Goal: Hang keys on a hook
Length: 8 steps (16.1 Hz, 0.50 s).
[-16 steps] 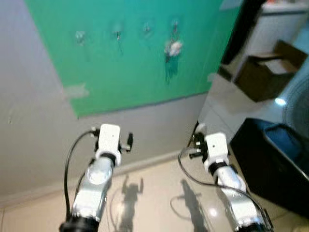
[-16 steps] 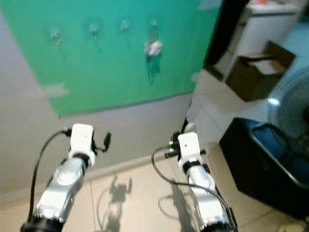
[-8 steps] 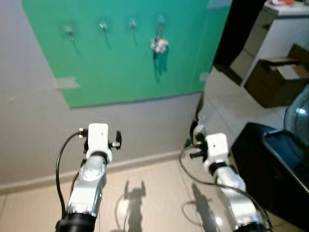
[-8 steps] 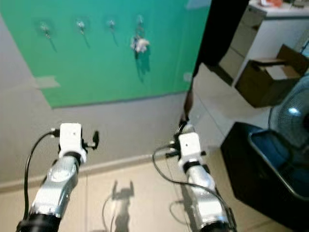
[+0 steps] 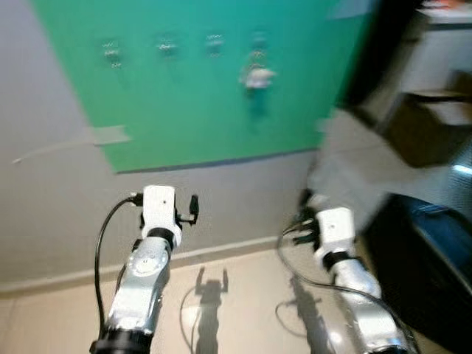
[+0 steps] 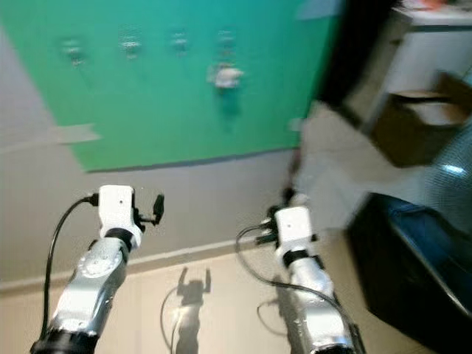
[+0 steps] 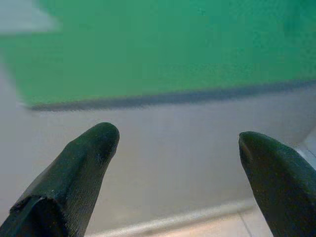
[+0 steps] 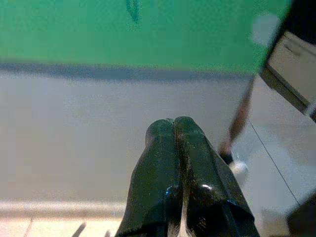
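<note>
A bunch of keys (image 5: 258,77) with a white fob hangs on the rightmost of several hooks (image 5: 165,47) on a green board (image 5: 206,110) on the wall. My left gripper (image 7: 178,143) is open, nothing between its fingers, and faces the wall below the board. My right gripper (image 8: 174,129) is shut with nothing held, low and to the right of the board. Both arms are raised in front of me, well below the keys.
A dark bin or chair (image 5: 431,258) stands close on the right. A cardboard box (image 5: 428,122) sits on the floor farther back right beside a white cabinet (image 6: 435,44). Tiled floor (image 5: 243,295) runs up to the skirting. The head views are blurred.
The whole picture has shifted a little to the right and blurred, so the camera has moved. Both arms have moved a little, and the keys still hang on their hook.
</note>
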{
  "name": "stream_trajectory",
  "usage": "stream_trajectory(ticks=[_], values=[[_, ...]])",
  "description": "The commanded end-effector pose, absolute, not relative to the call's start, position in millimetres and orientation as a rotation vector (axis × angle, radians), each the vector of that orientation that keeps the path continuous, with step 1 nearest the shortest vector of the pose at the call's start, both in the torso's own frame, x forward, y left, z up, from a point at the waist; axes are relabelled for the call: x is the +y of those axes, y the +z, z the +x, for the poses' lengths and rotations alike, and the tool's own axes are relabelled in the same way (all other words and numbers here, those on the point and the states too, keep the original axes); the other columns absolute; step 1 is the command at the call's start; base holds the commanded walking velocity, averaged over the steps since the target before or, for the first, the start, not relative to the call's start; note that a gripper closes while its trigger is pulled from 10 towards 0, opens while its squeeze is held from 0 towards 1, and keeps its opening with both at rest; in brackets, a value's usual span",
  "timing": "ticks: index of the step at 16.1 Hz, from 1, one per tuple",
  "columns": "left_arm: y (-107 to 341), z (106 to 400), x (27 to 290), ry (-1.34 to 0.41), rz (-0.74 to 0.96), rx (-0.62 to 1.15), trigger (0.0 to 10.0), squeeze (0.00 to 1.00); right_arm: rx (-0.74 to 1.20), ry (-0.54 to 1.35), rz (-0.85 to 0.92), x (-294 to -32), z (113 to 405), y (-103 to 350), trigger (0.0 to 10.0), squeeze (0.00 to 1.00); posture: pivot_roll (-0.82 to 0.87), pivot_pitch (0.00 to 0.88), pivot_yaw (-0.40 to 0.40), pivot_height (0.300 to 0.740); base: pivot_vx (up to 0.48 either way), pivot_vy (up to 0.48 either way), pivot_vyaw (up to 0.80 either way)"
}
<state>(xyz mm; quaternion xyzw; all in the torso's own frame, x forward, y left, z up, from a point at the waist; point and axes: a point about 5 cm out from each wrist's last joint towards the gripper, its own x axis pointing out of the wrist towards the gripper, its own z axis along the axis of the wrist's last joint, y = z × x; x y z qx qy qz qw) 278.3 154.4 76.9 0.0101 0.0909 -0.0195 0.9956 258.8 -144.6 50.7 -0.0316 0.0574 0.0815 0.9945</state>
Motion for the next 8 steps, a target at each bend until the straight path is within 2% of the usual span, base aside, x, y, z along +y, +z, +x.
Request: stream_trajectory(ticks=[1,3,8], values=[[91.3,277.2,159.5,-0.054,0.039,0.104,10.0,0.0,-0.008,0.142,-0.059,-145.2,262.4,72.1,10.0,0.0,0.01,0.0,-0.001,0.74,0.412,0.247,0.0],[97.3,275.4,157.4,-0.075,0.065,0.073,10.0,0.0,-0.074,0.109,-0.074,-151.8,261.7,82.1,10.0,0.0,0.02,0.0,0.005,0.74,0.405,0.255,0.0],[96.2,277.7,152.6,-0.109,0.085,0.086,10.0,0.0,-0.073,0.103,-0.052,-150.6,261.2,81.2,10.0,0.0,0.01,0.0,0.019,0.74,0.0,0.0,0.0]])
